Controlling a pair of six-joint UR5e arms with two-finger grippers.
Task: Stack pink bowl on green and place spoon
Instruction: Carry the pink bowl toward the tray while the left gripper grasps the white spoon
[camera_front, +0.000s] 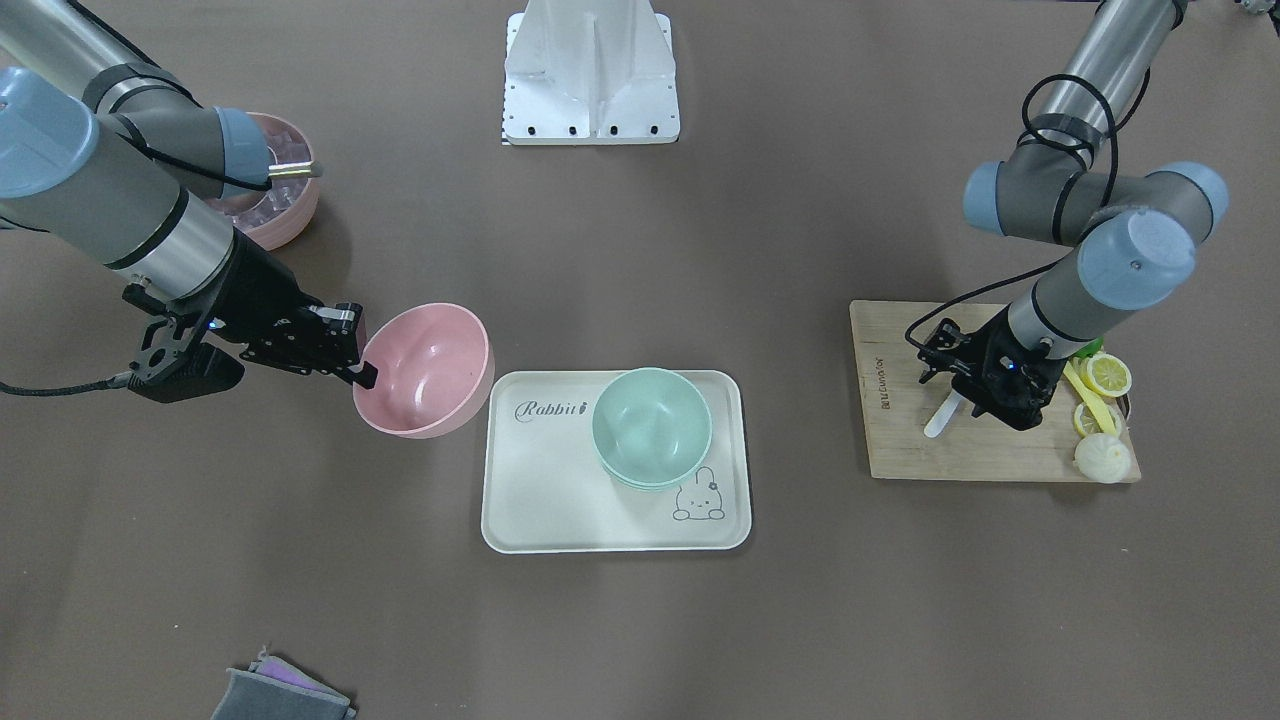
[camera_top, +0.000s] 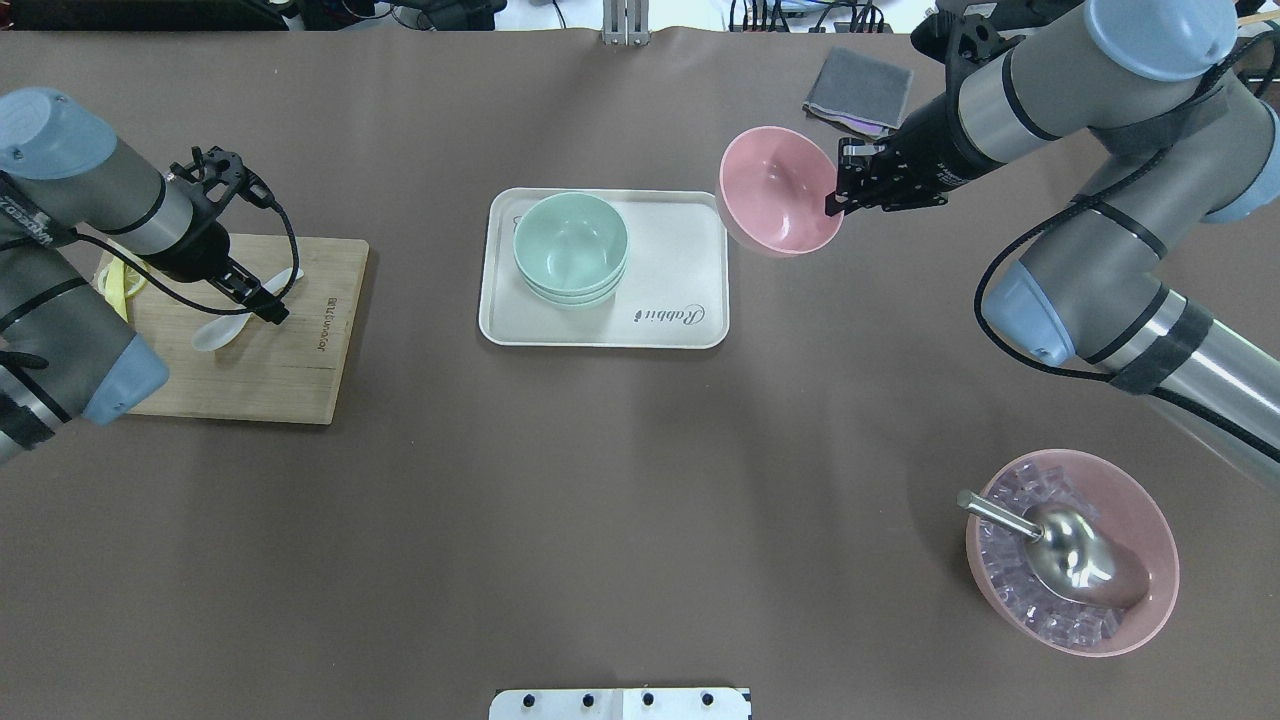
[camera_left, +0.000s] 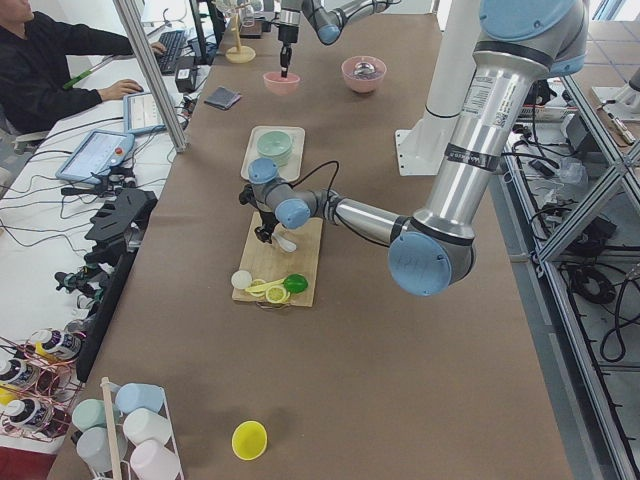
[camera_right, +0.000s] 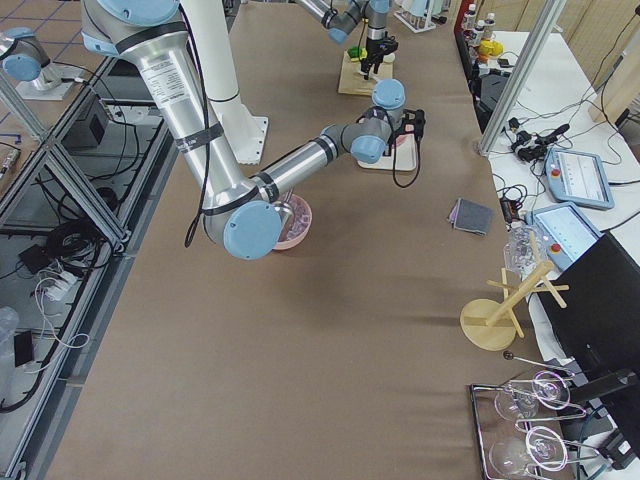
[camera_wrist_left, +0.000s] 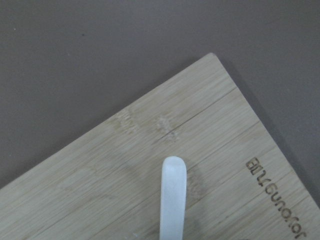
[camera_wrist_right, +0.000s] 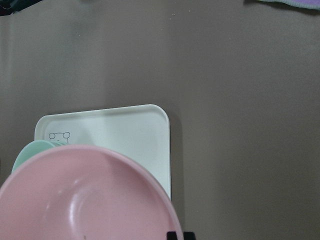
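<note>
1. Pink rim pinched in the right claw (camera_top: 835, 200): the pink bowl (camera_top: 775, 190) hangs tilted, just beside the tray (camera_top: 670, 325), free to travel onto the green bowl (camera_top: 570, 240).
2. The left claw (camera_top: 272, 308) sits over the spoon (camera_top: 215, 333) on the board (camera_top: 290, 380); grasp cannot be told.

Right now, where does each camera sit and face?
Front-facing: across table, facing robot; left arm image-right.
Overhead: behind robot, looking forward; right arm image-right.
Exterior left: table's left end; left arm nearest.
Exterior right: table's right end; right arm nearest.
Left wrist: down onto spoon, cutting board; no body.
Right wrist: over pink bowl toward tray; right end effector tips.
Front-facing and overhead share the tray.
</note>
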